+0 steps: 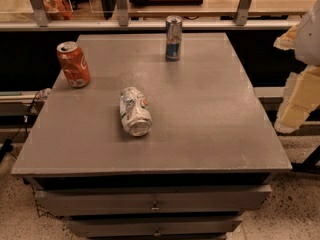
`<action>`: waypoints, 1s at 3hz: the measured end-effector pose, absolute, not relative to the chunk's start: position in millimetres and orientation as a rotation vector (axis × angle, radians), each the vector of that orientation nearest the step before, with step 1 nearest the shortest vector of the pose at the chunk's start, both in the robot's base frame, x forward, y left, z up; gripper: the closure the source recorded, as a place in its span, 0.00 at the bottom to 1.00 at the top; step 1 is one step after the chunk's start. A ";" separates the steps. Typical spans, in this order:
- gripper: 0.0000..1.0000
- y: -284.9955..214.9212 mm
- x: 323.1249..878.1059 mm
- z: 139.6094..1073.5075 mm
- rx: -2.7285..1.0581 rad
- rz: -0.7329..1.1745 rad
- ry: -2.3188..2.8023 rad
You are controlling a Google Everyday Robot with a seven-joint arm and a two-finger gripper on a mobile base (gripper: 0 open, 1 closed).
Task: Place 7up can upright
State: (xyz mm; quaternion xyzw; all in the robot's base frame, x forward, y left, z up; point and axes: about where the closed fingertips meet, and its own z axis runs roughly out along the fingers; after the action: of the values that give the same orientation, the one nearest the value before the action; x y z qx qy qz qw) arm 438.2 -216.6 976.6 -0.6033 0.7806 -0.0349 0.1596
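The 7up can [135, 111] is silvery-white and dented, with green lettering and a small red-orange spot. It lies on its side near the middle of the grey table top [210, 109], its end facing the front edge. My gripper [296, 101] shows as pale cream parts at the right edge of the view. It is off the table's right side, well away from the can, and holds nothing that I can see.
An orange-red soda can [73, 64] stands upright at the table's left edge. A slim blue-and-silver can [173, 38] stands upright at the back centre. A railing and shelf run behind the table. Drawers [155, 199] sit below the top.
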 end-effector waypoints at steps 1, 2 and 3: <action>0.00 -216.6 438.2 976.6 -1.724 -0.100 2.231; 0.00 -177.4 456.0 976.5 -1.678 -0.009 2.199; 0.00 -106.7 489.1 973.3 -1.594 0.155 2.179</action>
State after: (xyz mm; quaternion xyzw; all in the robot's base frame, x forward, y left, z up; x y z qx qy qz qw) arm 489.1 -106.7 973.3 -0.5755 0.7866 0.0561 0.2168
